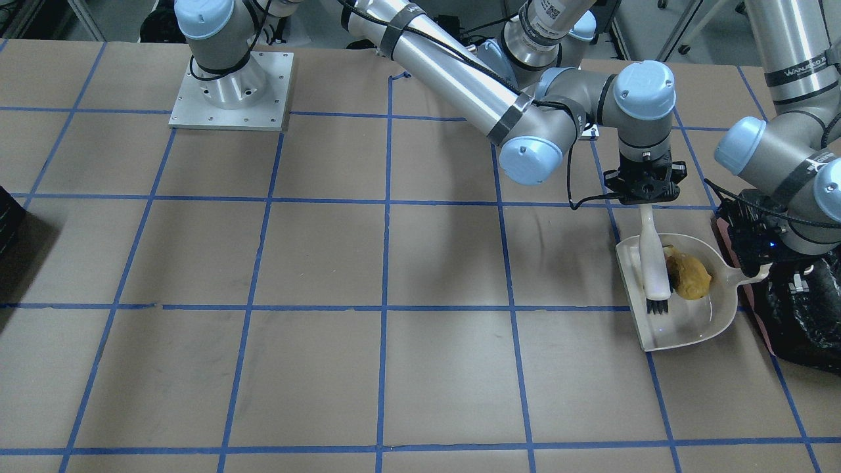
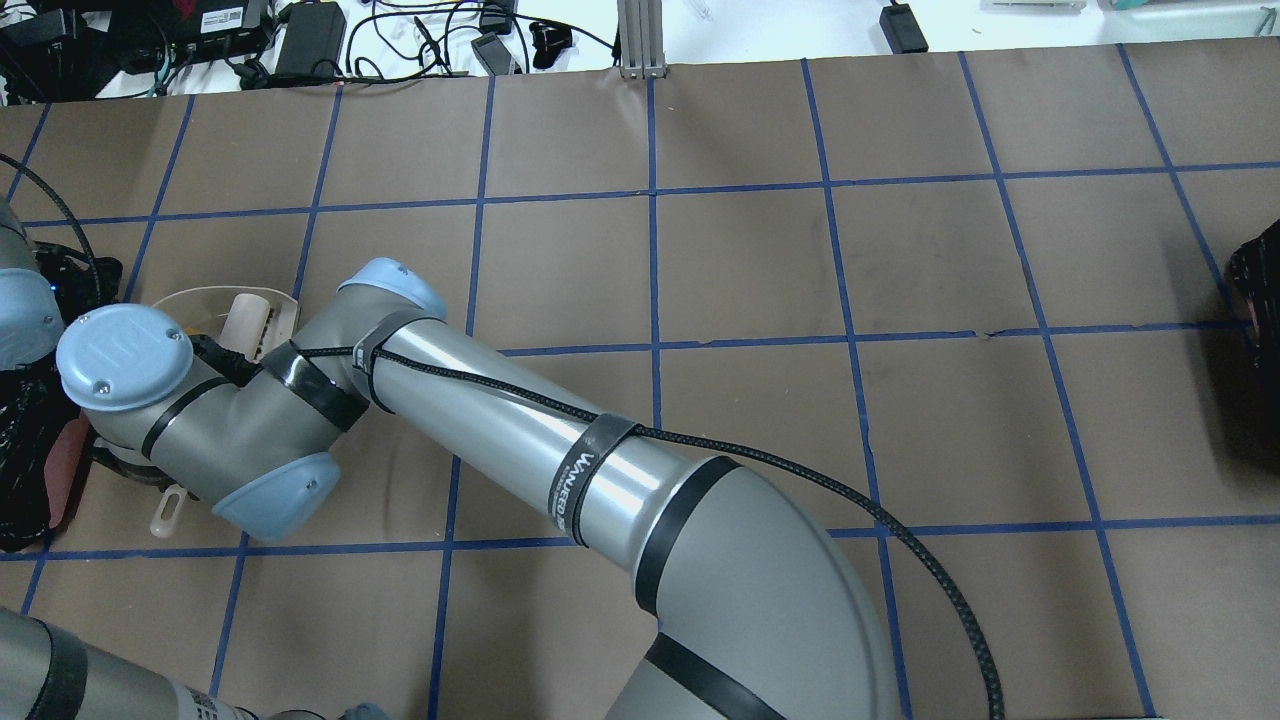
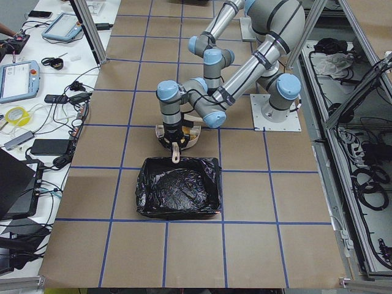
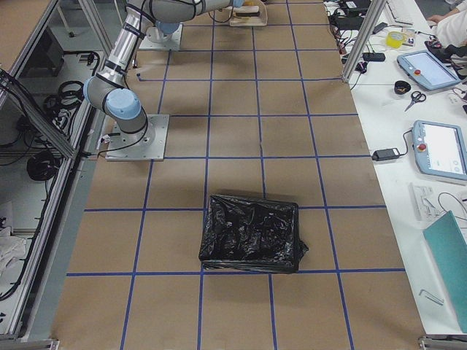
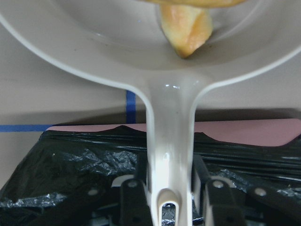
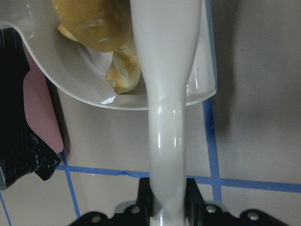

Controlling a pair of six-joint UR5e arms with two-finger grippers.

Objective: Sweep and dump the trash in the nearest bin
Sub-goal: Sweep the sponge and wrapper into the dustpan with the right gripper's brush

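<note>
Now the left gripper (image 5: pixel 170 188) is pinching the dustpan (image 1: pixel 680 328) by its handle, trash (image 1: pixel 688 277) lying inside and the bin (image 1: pixel 801 322) sitting just beyond the handle on the left side of the bench (image 1: pixel 394 263); the right gripper (image 1: pixel 646 190) is clamping the brush (image 1: pixel 655 263).

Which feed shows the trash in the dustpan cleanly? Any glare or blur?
Front-facing: sharp, evenly lit, trash clear in the dustpan. Overhead: right arm hides most of it. Left wrist: close, soft, glare on the dustpan's handle. Right wrist: brush blurred, with highlights.
</note>
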